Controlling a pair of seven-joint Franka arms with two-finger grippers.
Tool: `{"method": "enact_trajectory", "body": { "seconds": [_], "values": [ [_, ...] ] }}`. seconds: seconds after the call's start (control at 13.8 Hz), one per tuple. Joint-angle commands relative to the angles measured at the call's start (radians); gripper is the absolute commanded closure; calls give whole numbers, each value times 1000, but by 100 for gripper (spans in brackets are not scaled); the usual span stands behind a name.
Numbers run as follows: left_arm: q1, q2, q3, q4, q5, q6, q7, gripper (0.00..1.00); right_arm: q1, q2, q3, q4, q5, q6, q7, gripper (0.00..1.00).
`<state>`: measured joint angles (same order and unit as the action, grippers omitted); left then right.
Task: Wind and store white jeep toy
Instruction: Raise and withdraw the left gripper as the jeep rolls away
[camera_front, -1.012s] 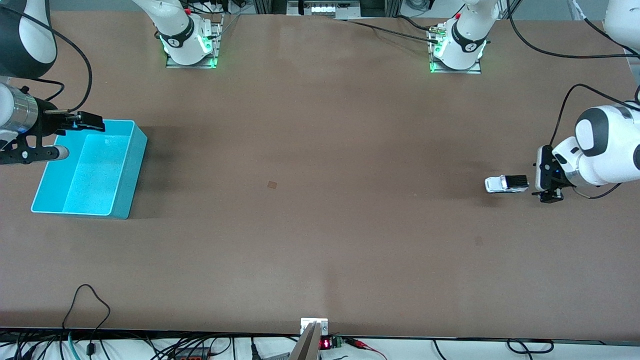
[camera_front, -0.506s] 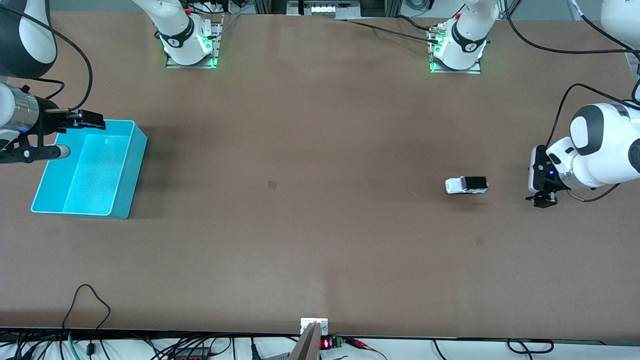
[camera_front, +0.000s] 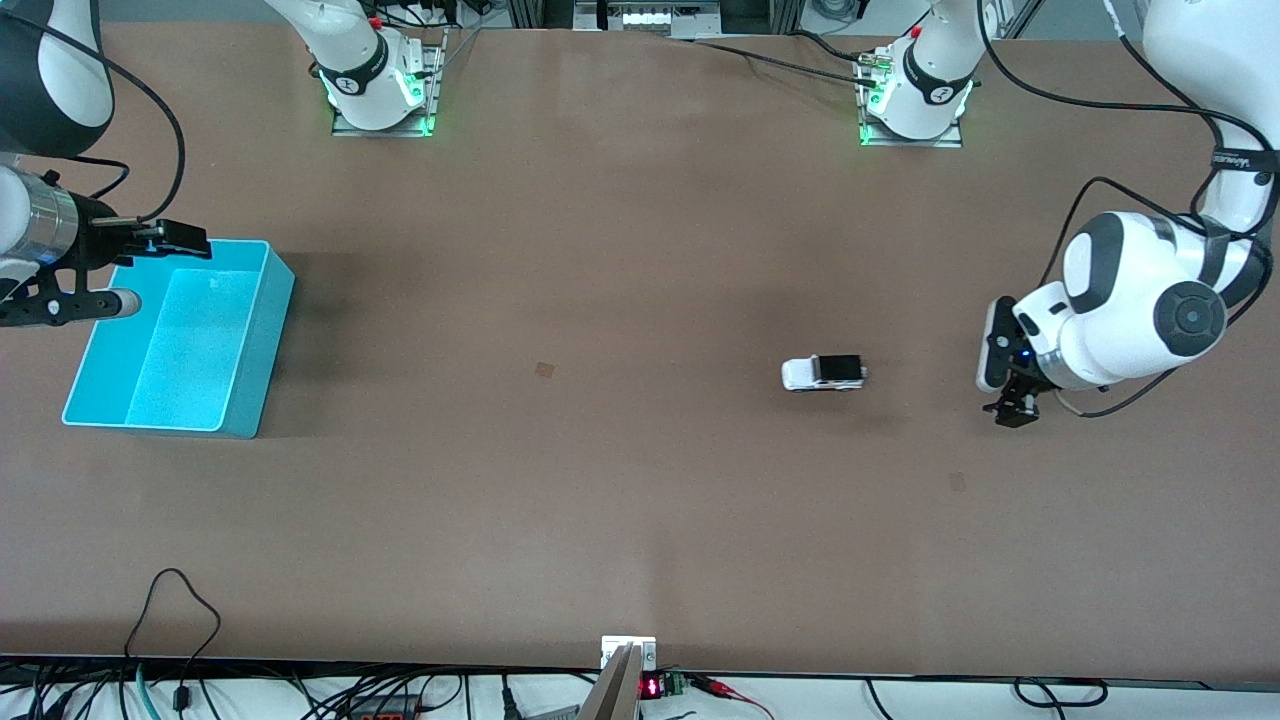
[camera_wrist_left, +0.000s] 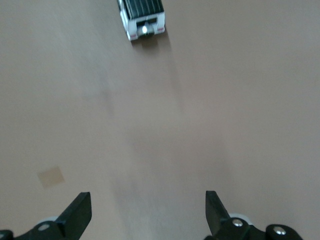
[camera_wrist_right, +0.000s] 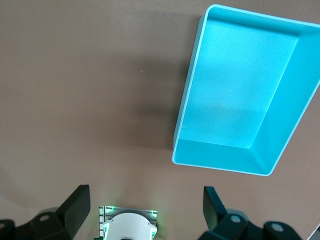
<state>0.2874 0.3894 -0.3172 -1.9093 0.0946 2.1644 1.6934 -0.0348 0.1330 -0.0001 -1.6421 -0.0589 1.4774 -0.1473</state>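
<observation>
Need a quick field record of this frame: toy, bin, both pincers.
toy: white jeep toy on its wheels on the bare table, held by nothing
bin: cyan bin at the right arm's end of the table, nothing in it
left pincer: open, low over the table toward the left arm's end, apart from the toy
right pincer: open, over the bin's edge, waiting
</observation>
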Motion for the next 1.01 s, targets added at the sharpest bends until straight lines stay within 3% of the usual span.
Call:
{"method": "enact_trajectory", "body": {
  "seconds": [0.0,0.43,0.58,0.94],
  "values": [
    [-42,3,7,19,-23,-18,-116,0,1,-3,3,5,-12,-16,-1,0],
    [-129,-21,12,24,-24,-15,-619,0,1,-3,3,5,-12,-16,-1,0],
    [-168,-23,21,53,-80,-11,-778,0,1,-3,3,5,-12,-16,-1,0],
    [-185,-43,107,110,-116,-14,-1053,0,4,0,3,7,-7,-17,2,0]
  ]
}}
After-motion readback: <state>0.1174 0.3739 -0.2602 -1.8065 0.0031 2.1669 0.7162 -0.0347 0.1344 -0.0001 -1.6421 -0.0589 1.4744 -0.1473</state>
